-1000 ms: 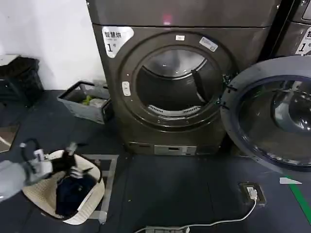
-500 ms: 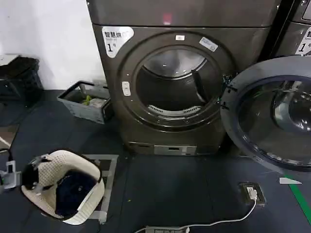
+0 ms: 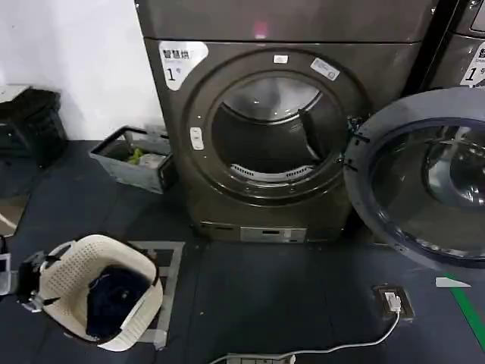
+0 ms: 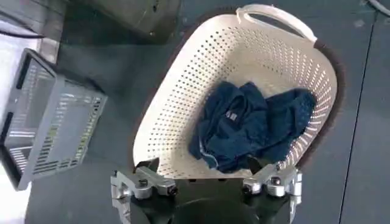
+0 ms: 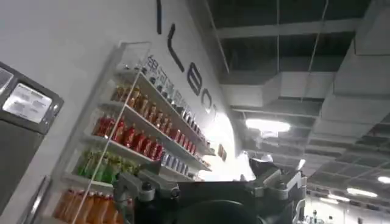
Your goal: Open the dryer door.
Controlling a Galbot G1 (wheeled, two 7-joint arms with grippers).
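The door (image 3: 424, 178) already hangs swung wide at 3 o'clock of the drum (image 3: 273, 129). The left gripper (image 4: 207, 185), jaws apart and empty, hovers over the basket (image 4: 183, 91); it does best to stay clear

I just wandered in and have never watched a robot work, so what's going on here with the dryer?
The dryer door already hangs wide open to the right of the machine, with the drum exposed. Nothing is touching it. The robot's left gripper is open, down by the white laundry basket, which holds dark blue clothing. The right gripper is open too, pointing up toward the ceiling and a drinks shelf.
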